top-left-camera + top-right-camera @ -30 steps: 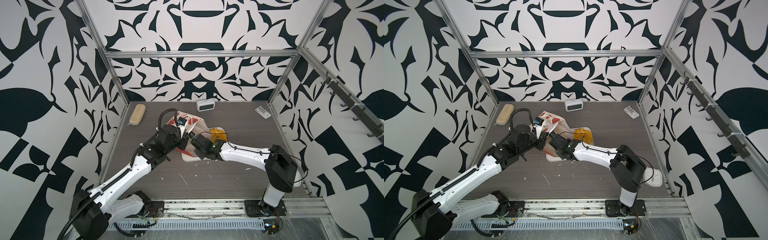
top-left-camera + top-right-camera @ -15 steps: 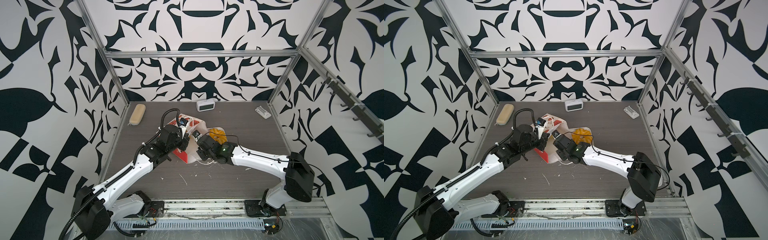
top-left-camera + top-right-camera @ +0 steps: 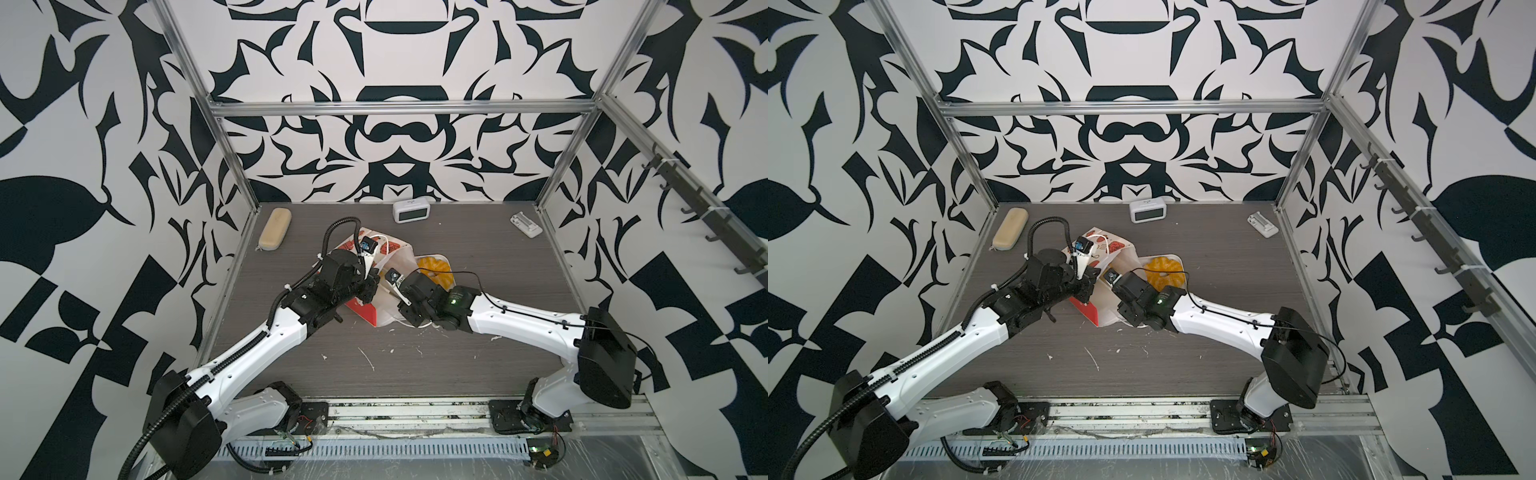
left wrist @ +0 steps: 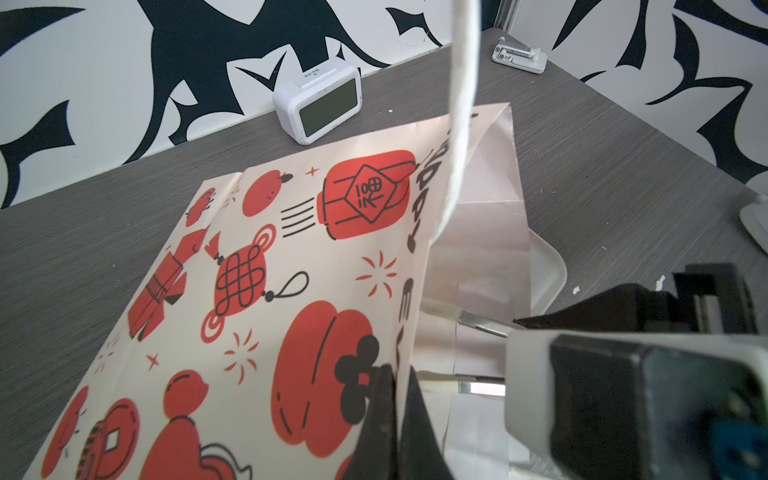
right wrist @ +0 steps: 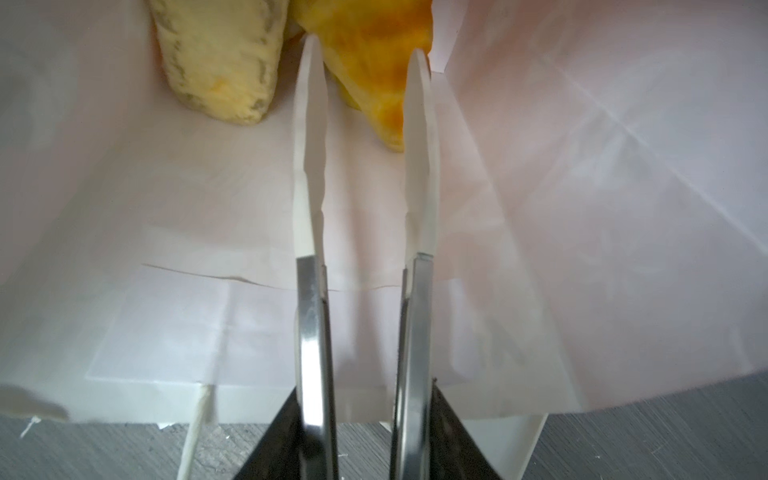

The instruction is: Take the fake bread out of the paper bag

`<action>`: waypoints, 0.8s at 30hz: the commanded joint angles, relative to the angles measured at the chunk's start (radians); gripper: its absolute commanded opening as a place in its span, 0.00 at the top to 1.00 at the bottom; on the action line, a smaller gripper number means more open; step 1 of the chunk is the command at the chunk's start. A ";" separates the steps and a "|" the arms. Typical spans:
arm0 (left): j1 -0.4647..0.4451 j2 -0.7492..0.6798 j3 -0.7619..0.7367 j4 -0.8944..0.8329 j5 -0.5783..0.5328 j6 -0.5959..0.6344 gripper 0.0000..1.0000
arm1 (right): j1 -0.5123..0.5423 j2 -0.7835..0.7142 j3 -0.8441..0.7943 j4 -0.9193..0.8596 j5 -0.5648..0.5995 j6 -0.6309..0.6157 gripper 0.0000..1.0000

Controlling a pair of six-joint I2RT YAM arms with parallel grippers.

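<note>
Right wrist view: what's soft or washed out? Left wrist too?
Right wrist view: fingers fairly sharp, fake bread at their tips slightly soft, paper bag interior washed pale pink. Left wrist view: cord handle near the lens blurred, clock and bag print sharp.

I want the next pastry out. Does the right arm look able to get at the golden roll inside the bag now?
Probably yes. The left fingers pinch the paper bag open, and the right fingers are inside it, parted either side of the golden roll's tip, unobstructed.
</note>
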 commanded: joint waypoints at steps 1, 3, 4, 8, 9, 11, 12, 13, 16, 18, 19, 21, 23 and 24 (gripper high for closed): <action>0.000 0.005 0.013 -0.006 0.022 0.006 1.00 | -0.013 0.005 0.090 -0.019 0.005 -0.056 0.54; 0.000 0.005 0.014 -0.009 0.024 0.007 1.00 | -0.015 0.023 0.123 -0.046 0.008 -0.071 0.53; 0.000 0.003 0.014 -0.012 0.025 0.009 1.00 | -0.017 0.032 0.136 -0.055 0.014 -0.074 0.52; 0.000 0.000 0.017 -0.020 0.027 0.012 1.00 | -0.029 0.066 0.200 -0.105 0.023 -0.079 0.51; 0.000 -0.001 0.015 -0.020 0.028 0.012 1.00 | -0.032 0.076 0.218 -0.118 0.023 -0.079 0.50; 0.000 -0.002 0.016 -0.020 0.030 0.012 1.00 | -0.035 0.099 0.251 -0.146 0.025 -0.079 0.50; 0.000 -0.001 0.017 -0.020 0.033 0.012 1.00 | -0.038 0.110 0.267 -0.157 0.025 -0.079 0.50; 0.000 0.000 0.017 -0.019 0.034 0.012 1.00 | -0.039 0.120 0.280 -0.168 0.021 -0.079 0.50; 0.000 0.001 0.016 -0.017 0.037 0.010 1.00 | -0.047 0.155 0.317 -0.200 -0.005 -0.083 0.49; 0.000 0.002 0.015 -0.015 0.040 0.010 1.00 | -0.051 0.181 0.340 -0.224 -0.019 -0.082 0.49; 0.000 0.001 0.015 -0.014 0.040 0.010 1.00 | -0.053 0.191 0.347 -0.231 -0.023 -0.082 0.49; 0.000 0.001 0.013 -0.012 0.041 0.010 1.00 | -0.052 0.207 0.357 -0.236 -0.029 -0.081 0.49; 0.000 0.001 0.012 -0.010 0.041 0.010 1.00 | -0.053 0.216 0.364 -0.238 -0.036 -0.079 0.52; 0.000 0.003 0.011 -0.008 0.043 0.010 1.00 | -0.054 0.219 0.368 -0.239 -0.043 -0.077 0.53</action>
